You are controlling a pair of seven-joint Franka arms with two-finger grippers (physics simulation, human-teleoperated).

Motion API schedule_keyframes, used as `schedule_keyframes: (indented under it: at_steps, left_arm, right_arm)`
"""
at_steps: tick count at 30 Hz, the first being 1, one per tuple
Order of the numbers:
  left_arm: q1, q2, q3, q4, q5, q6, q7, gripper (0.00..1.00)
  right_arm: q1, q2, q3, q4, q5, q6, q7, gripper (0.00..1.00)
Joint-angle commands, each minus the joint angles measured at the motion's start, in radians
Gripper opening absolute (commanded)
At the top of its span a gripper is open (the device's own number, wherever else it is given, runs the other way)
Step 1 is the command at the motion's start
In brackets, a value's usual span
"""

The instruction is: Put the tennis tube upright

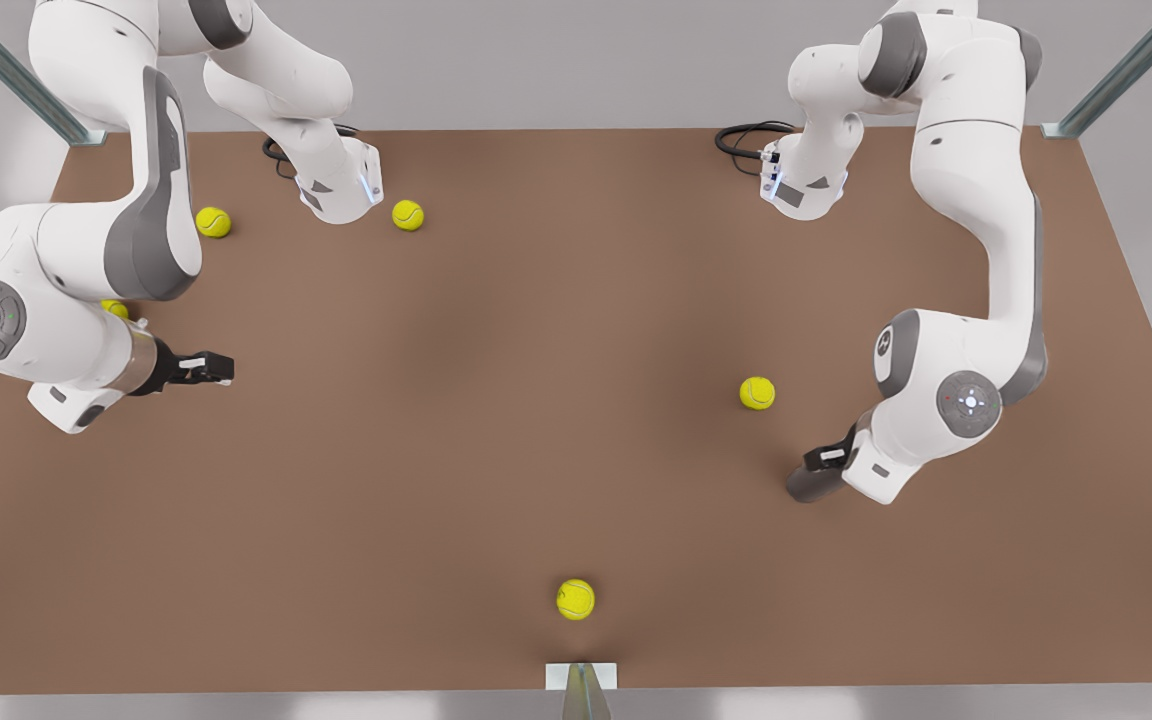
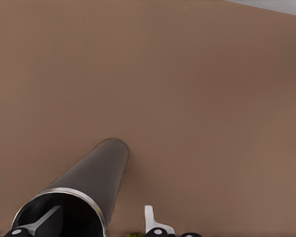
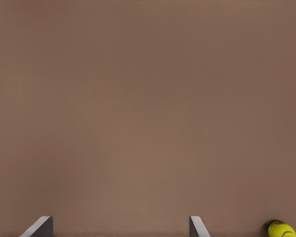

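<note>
Where the worktop (image 1: 496, 480) comes closest to the front camera, one yellow tennis ball (image 1: 575, 599) lies alone, well off to the front view's left of the tennis tube (image 1: 802, 488) and nearer than it. The tube itself is a dark grey cylinder that looks short and foreshortened in the front view. In the left wrist view its silvery rimmed mouth (image 2: 64, 205) faces the camera and its far end meets the brown surface. The left end effector (image 1: 824, 462) is at that mouth with its jaws spread. One finger (image 2: 42, 223) reaches inside the opening and the other finger (image 2: 149, 217) stands outside, apart from the wall, so the jaws straddle the rim without pinching it. Just beyond the tube, a second ball (image 1: 756, 392) rests near it. Far across from the tube, toward the front view's left, the right end effector (image 1: 219, 368) hangs over bare worktop, its fingers (image 3: 39, 227) wide apart and holding nothing. A third ball (image 1: 116, 308) sits close behind it, half hidden by the arm. Farthest from the front camera, near the base of that arm, lie two more balls: a fourth ball (image 1: 213, 221) and a fifth ball (image 1: 407, 215).
</note>
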Motion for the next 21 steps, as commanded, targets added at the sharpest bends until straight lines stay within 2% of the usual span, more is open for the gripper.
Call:
schedule_keyframes:
  at_steps: [1,4,18,21]
  left_arm:
    - [0.000,-0.001,-0.001,0.001,0.004,0.000,-0.002,1.00]
    - [-0.002,-0.004,-0.027,0.009,0.068,-0.012,-0.071,1.00]
    - [0.004,-0.022,-0.025,0.041,0.057,-0.071,-0.065,1.00]
    - [0.017,-0.027,-0.025,0.098,0.004,-0.172,-0.061,1.00]
  right_arm:
    - [0.000,-0.001,0.000,0.000,0.000,0.000,0.000,1.00]
    - [0.001,0.001,0.000,0.000,0.000,0.000,0.000,1.00]
    - [-0.003,0.005,0.002,0.006,-0.003,0.011,0.009,1.00]
    - [-0.026,-0.002,0.002,0.009,0.011,0.011,0.006,1.00]
